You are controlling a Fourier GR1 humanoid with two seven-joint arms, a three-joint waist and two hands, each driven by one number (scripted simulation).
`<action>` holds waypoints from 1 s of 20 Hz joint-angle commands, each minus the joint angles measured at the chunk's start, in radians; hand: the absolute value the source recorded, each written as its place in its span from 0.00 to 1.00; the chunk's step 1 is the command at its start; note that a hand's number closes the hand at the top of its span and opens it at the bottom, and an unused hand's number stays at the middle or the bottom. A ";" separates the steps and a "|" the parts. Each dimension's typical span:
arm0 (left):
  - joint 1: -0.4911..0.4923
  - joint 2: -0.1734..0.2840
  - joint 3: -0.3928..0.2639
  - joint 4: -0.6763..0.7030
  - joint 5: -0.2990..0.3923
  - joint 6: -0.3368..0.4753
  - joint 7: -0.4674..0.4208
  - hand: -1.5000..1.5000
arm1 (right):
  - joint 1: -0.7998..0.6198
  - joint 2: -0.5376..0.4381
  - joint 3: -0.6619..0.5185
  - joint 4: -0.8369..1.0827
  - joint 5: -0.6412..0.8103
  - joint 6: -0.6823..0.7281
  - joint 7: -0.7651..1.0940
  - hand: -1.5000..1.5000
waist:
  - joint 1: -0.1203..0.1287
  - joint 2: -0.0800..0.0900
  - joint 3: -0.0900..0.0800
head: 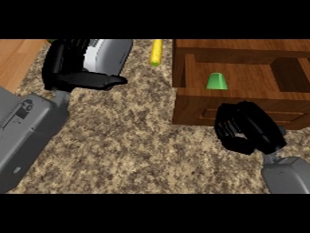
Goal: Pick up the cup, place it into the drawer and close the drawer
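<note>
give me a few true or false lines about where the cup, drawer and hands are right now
1. The green cup sits inside the open wooden drawer. True.
2. The right hand holds the cup. False: it is at the drawer's front, apart from the cup.
3. The drawer is shut. False: it is pulled out, its inside showing.
4. The left hand is over the speckled counter, left of the drawer. True.
5. A yellow object lies inside the drawer. False: it lies on the counter beside the drawer.

A small green cup sits inside the open brown wooden drawer; the right hand, fingers curled, is at the drawer's front.
</note>
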 commanded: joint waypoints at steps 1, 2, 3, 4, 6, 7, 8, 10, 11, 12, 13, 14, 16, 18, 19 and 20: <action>0.112 0.057 0.025 -0.105 0.018 -0.034 0.020 0.00 | -0.091 0.002 0.013 0.245 0.112 -0.118 -0.107 1.00 | 0.003 0.003 0.001; 0.084 0.047 0.032 -0.114 0.006 -0.003 0.037 0.00 | -0.105 0.008 0.032 0.309 0.143 -0.128 -0.111 1.00 | -0.005 0.004 0.001; 0.108 0.095 0.073 -0.079 0.025 -0.076 0.012 0.00 | -0.182 0.058 0.047 0.351 0.172 -0.138 -0.061 1.00 | -0.002 0.007 0.000; 0.145 0.084 0.066 -0.129 0.017 -0.067 0.005 0.00 | -0.206 0.040 0.010 0.438 0.156 -0.163 -0.131 1.00 | -0.005 0.005 0.001; 0.202 0.091 0.081 -0.166 0.029 -0.079 0.004 0.00 | -0.228 0.124 0.034 0.556 0.198 -0.250 -0.119 1.00 | -0.001 0.006 0.001; 0.234 0.116 0.103 -0.153 0.026 -0.125 -0.011 0.00 | -0.308 0.071 -0.039 0.589 0.141 -0.180 -0.153 1.00 | -0.012 0.005 0.001; 0.222 0.115 0.126 -0.140 0.028 -0.135 -0.022 0.00 | -0.301 0.094 -0.028 0.680 0.171 -0.258 -0.197 1.00 | -0.013 0.007 0.001; 0.247 0.090 0.102 -0.124 0.009 -0.151 -0.048 0.00 | -0.404 0.120 -0.069 0.817 0.169 -0.301 -0.211 1.00 | -0.002 0.014 0.001; 0.250 0.139 0.141 -0.185 0.028 -0.135 0.015 0.00 | -0.430 0.093 -0.099 0.856 0.144 -0.271 -0.242 1.00 | -0.006 0.008 0.001; 0.255 0.126 0.160 -0.149 0.022 -0.170 -0.032 0.00 | -0.469 0.088 -0.113 0.901 0.142 -0.277 -0.270 1.00 | -0.012 0.010 0.001; 0.277 0.123 0.140 -0.192 0.010 -0.139 -0.021 0.00 | -0.488 0.112 -0.122 0.969 0.143 -0.306 -0.273 1.00 | 0.004 0.013 0.002; 0.276 0.110 0.138 -0.151 -0.002 -0.152 -0.039 0.00 | -0.557 0.118 -0.127 1.002 0.148 -0.269 -0.241 1.00 | 0.000 0.014 0.001; 0.265 0.100 0.144 -0.121 0.002 -0.193 -0.053 0.00 | -0.575 0.110 -0.150 1.100 0.147 -0.316 -0.300 1.00 | 0.002 0.020 0.001; 0.283 0.139 0.167 -0.172 0.039 -0.212 -0.004 0.00 | -0.647 0.038 -0.192 1.156 0.123 -0.247 -0.315 1.00 | 0.020 0.022 0.002; 0.272 0.089 0.143 -0.127 -0.007 -0.185 -0.055 0.00 | -0.658 0.049 -0.198 1.194 0.121 -0.256 -0.330 1.00 | 0.011 0.026 0.002; 0.294 0.101 0.145 -0.173 0.012 -0.187 -0.029 0.00 | -0.690 0.026 -0.218 1.218 0.113 -0.240 -0.312 1.00 | 0.027 0.026 0.002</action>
